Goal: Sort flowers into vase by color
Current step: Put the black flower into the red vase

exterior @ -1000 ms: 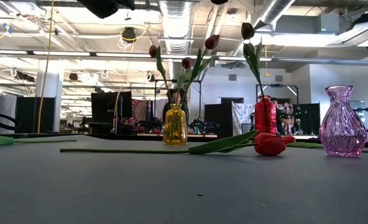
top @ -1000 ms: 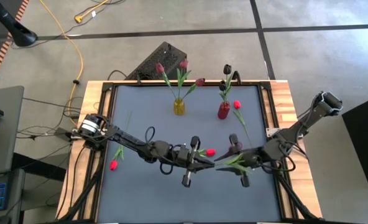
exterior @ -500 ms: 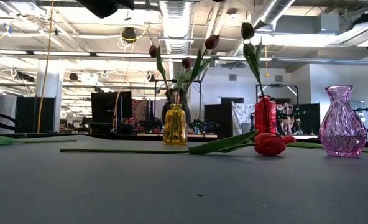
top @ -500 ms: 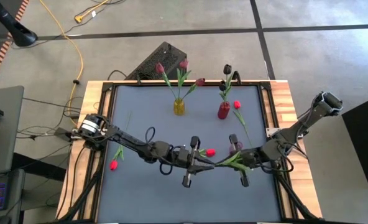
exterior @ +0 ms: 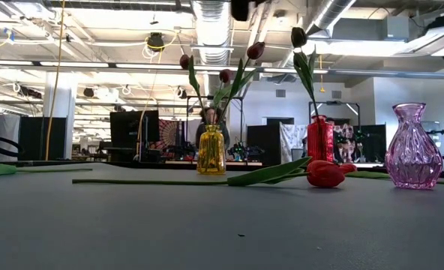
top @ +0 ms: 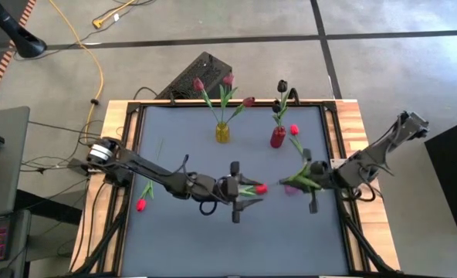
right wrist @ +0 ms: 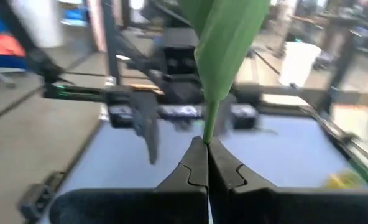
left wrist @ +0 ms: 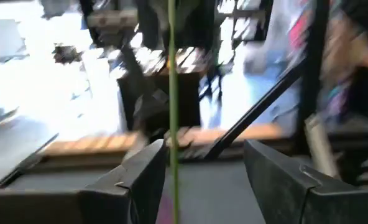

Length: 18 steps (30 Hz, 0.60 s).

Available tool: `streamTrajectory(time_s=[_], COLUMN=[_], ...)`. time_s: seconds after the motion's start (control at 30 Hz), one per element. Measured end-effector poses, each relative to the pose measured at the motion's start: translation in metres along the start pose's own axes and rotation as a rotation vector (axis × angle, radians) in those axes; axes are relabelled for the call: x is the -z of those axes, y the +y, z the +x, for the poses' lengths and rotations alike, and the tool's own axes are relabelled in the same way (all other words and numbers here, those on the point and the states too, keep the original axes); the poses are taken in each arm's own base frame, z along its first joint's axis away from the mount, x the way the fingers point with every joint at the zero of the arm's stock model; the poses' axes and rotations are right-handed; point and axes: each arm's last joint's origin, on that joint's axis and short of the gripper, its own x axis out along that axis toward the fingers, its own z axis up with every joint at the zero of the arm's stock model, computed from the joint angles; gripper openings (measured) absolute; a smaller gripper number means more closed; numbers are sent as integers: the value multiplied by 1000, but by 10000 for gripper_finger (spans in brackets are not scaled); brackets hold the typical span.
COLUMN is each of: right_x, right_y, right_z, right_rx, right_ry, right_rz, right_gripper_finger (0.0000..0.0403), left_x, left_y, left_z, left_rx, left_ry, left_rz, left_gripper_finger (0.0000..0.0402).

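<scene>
Take the table (top: 136, 247) as a clock face seen from above, with twelve at the far edge. At about eight o'clock a red tulip (top: 141, 205) lies loose near the left rim. Near the middle the left claw (top: 250, 191) hangs with its fingers apart. A thin green stem (left wrist: 172, 93) runs between them without being pinched. Just beside the tips is a second red head (top: 261, 188), which from table height looks to be lying flat.

Toward eleven stands the yellow vase (top: 223, 133) with three maroon tulips (top: 198, 83) in it. At one o'clock the red vase (top: 278, 138) holds two black tulips (top: 282, 85). A third red tulip (top: 294, 130) has its head just beside that vase, and as far as I can tell it isn't in it. The purple vase (exterior: 412, 146) stands empty.

Around four o'clock the right claw (top: 299, 184) is pressed together on a green leaf and stem (right wrist: 224, 37). I can't tell which head belongs to it.

I'd call the job roughly half done. Five flowers are standing in vases, and at least the three red ones are not in any vase.

I can't read any brand, label or writing on the vases or the table.
</scene>
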Motion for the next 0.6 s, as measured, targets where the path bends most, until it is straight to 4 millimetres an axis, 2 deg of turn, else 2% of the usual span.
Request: streamTrajectory(time_s=[0.27, 0.6], right_x=[3, 9], right_y=[-36, -77], right_z=[-24, -36], right_rx=[197, 423], right_ry=[57, 123], right_rz=[34, 47], right_gripper_finger=[16, 16], left_x=[1, 18], left_y=[11, 15], left_z=[-15, -21], left_rx=[-209, -286], left_ry=[251, 409], left_rz=[89, 121], left_gripper_finger=[204, 203])
